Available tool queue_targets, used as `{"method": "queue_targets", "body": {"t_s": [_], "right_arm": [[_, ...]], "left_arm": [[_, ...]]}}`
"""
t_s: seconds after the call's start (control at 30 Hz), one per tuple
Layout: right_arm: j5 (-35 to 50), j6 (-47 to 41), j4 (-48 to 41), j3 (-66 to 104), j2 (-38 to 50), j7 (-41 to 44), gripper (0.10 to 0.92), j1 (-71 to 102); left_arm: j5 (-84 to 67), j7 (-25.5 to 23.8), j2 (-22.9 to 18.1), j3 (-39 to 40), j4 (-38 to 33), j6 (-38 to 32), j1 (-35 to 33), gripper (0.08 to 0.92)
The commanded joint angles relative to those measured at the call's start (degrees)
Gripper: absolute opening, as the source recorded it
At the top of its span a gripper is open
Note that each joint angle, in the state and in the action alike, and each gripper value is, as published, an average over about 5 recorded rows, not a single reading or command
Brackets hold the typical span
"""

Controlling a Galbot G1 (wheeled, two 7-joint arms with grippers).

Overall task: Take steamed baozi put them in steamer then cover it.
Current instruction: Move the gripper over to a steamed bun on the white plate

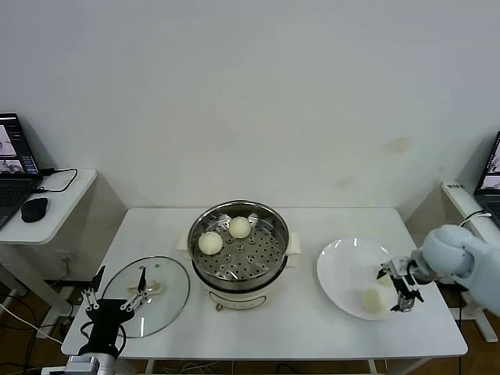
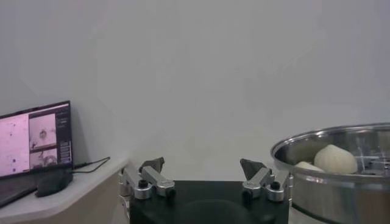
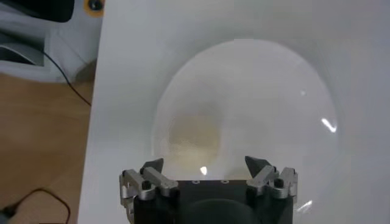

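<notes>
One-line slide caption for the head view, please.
Two baozi sit in the steamer; the open right pincer hovers over the plate beside a remaining bun.

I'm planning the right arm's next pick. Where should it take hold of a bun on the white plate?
Across the middle of the bun, coming straight down. It is a smooth dome with no handle, lying near a second one on the plate, and the open right hand is already hovering close beside it.

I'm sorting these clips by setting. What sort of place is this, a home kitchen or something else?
Probably a lab or test room, not a kitchen: a bare white wall, a plain white table holding only the steamer, glass lid and plate, and a laptop on a side desk.
</notes>
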State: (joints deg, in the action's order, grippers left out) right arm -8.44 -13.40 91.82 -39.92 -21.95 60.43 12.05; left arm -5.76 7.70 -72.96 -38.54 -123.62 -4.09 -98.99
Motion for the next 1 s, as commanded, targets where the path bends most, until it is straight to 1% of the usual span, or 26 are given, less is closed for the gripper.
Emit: {"method": "queue_targets", "body": {"t_s": [0.03,0.4,0.5,0.73,1.0], "right_arm": [[-2.5,0.8,-2.3,4.0,-3.0,-1.5,0.823,5.8],[-4.1,0.6,-5.5,3.9,-4.9,-1.9,0.818,6.2],[-4.0,0.4,-6.0,4.1,-5.4,-1.8,0.795,6.1],[-2.9,-0.2,-6.6,3.3,-5.9,-0.7,0.694,4.2],[-0.9,-0.6,-5.6,2.4,-5.2,0.9,0.64,0.3]], "left_arm": [[0.2,0.0,-0.1,-0.2,0.0,0.0,-0.1,0.823],[0.1,0.1,-0.3,-0.2,0.5,-0.2,0.1,0.823],[0.1,0.1,-0.3,-0.2,0.5,-0.2,0.2,0.823],[0.0,0.1,-0.4,-0.3,0.5,-0.3,0.1,0.823],[0.0,0.2,-0.4,-0.2,0.1,-0.4,0.1,0.823]]}}
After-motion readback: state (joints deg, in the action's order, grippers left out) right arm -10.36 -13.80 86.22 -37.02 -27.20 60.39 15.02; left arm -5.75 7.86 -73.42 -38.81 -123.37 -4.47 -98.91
